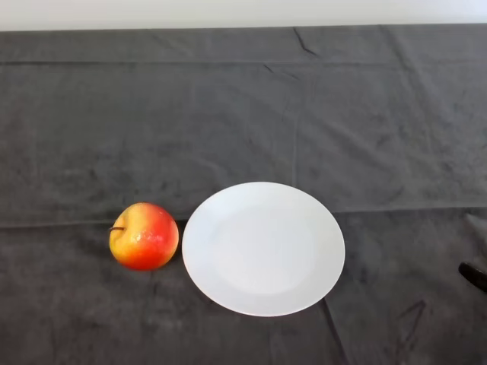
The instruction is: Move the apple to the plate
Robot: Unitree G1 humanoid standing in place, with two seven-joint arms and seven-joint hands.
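A red and yellow apple (144, 236) sits on the dark cloth at the lower left, its stem pointing left. Just right of it lies a white round plate (262, 248) with nothing on it. A narrow strip of cloth separates the apple from the plate's left rim.
The dark grey cloth (228, 122) covers the whole table, with creases and folds running across it. Its far edge meets a pale wall at the top. A small black shape (475, 275) pokes in at the right edge.
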